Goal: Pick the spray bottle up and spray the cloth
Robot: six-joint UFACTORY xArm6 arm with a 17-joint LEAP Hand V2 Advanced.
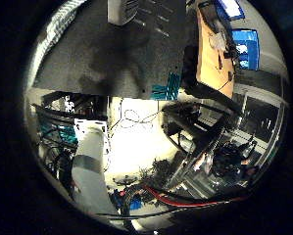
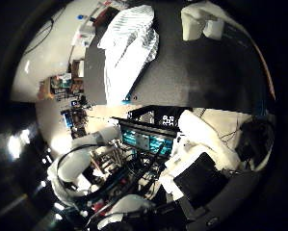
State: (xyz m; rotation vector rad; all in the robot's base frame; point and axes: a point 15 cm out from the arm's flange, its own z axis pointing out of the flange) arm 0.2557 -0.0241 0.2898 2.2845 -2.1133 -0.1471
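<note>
Where the dark bench (image 2: pixel 196 72) meets its far edge, striped white cloth (image 2: pixel 129 48) lies crumpled on top. Spray bottle not seen in either palm view. White hand (image 2: pixel 201 139) parts visible, fingers straight and apart, clasping nothing, well clear of cloth.

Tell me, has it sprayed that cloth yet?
Nothing looks done yet. The white striped cloth lies crumpled on the dark grey table, and nothing fills either palm view, so the robot hand holds nothing. No spray bottle is clearly in view. Left: finding it, picking it up, spraying.
</note>
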